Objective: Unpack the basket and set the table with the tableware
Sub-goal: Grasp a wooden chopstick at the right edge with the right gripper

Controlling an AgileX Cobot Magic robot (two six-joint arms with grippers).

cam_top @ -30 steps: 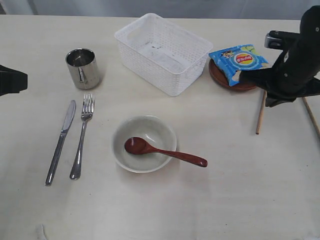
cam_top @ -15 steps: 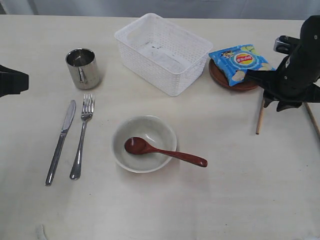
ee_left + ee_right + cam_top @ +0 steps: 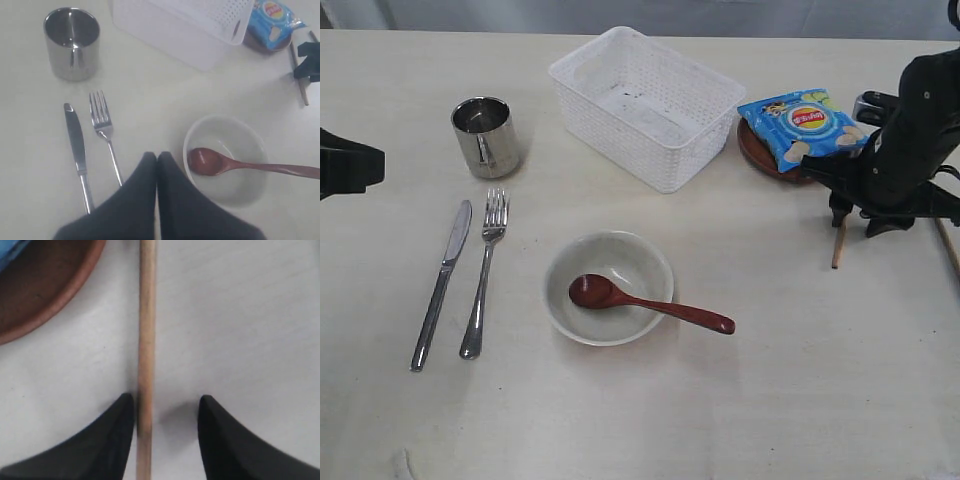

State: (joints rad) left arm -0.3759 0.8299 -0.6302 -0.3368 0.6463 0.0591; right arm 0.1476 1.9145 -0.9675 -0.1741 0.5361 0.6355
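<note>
Pale table [image 3: 790, 400] is nearly laid: cup [image 3: 485, 135], knife [image 3: 442, 285] and fork [image 3: 485, 275] sit grouped on the left, the bowl [image 3: 655, 262] cradles the spoon [image 3: 650, 303] at centre, and the basket [image 3: 610, 140] behind stands empty. Our left gripper [image 3: 157, 157] hangs closed on nothing, clear of the setting. Our right gripper [image 3: 166, 402] stands with jaws apart astride one chopstick [image 3: 146, 340], not gripping it. The stick lies flat just beside the plate [image 3: 760, 155] bearing the chip bag [image 3: 800, 122]. The second chopstick [image 3: 948, 245] lies apart, so we judge the pair needs bringing together.
</note>
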